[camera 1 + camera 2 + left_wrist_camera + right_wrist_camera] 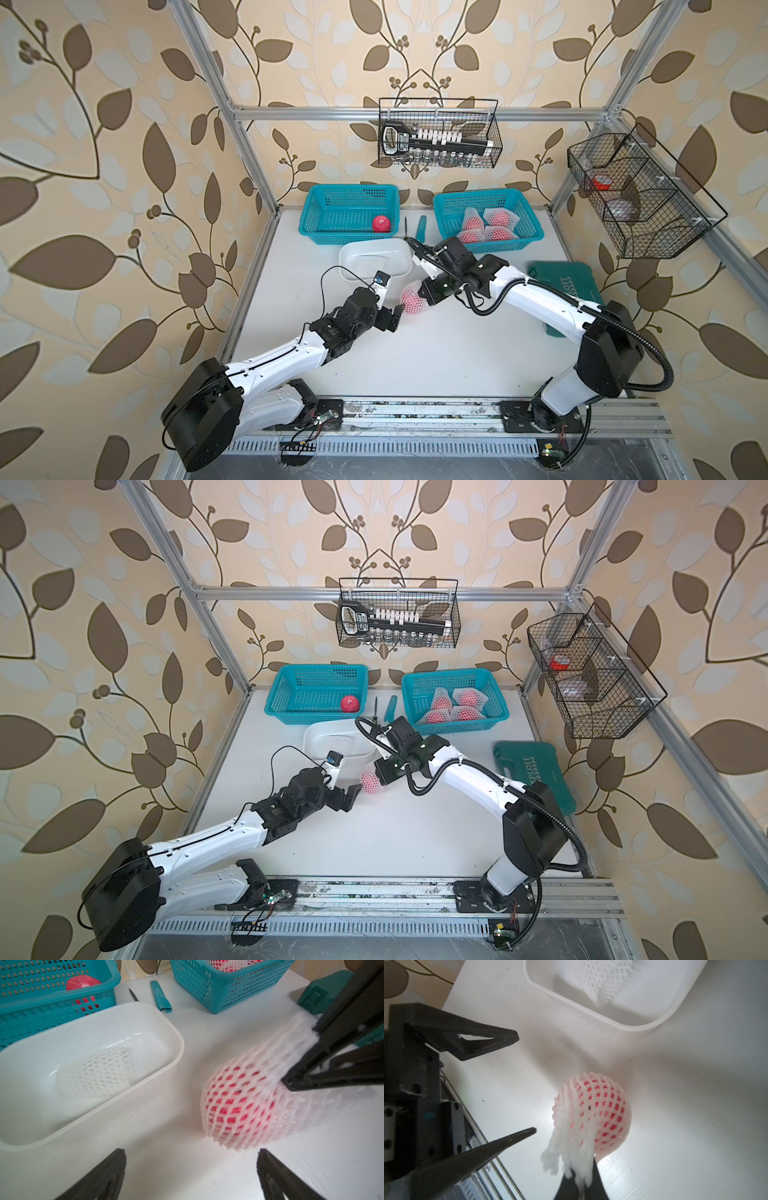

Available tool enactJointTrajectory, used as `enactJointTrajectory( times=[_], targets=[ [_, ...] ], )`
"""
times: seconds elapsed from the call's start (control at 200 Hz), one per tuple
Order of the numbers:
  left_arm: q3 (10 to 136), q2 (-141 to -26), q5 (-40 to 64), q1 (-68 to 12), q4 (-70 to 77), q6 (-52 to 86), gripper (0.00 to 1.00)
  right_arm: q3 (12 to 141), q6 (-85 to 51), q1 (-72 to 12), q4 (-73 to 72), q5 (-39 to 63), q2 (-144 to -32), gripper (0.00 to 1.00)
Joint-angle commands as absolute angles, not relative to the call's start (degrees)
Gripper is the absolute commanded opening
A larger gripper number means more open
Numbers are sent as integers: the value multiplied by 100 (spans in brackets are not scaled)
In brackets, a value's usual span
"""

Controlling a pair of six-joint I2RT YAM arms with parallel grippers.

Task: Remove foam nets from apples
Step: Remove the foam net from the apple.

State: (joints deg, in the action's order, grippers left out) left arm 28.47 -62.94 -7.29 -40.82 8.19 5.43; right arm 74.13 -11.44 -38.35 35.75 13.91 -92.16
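- the right tool (288, 1081) is pinched shut on the foam net (239, 1105) at its loose end; a pull may drag the apple (225, 1110) along, since the mesh hugs it.
- the thin pinch could slip or tear the foam.
- the netted apple hangs above the desk (415, 353), mid-frame in both top views, just below the white tub (341, 259).
- the left tool (192, 1153) gapes wide beside it, not touching, arm stretched low.

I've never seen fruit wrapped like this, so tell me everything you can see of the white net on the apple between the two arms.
The foam net is a white, soft-looking mesh sleeve with diamond holes, stretched over a red apple hanging above the white table. One loose end is gathered and pinched in the shut right gripper; nothing else touches it.
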Motion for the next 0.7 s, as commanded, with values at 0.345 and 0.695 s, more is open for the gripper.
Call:
enactJointTrajectory(
  times=[0.345, 0.695],
  targets=[
    [2811, -6325, -1038, -4027, 1168, 391, 99, 7920, -816, -3195, 4298, 2645, -9695, 0],
    [2817, -6469, -980, -4009, 1220, 464, 99, 7497, -1046, -3119, 3387, 3400, -9291, 0]
  ],
)
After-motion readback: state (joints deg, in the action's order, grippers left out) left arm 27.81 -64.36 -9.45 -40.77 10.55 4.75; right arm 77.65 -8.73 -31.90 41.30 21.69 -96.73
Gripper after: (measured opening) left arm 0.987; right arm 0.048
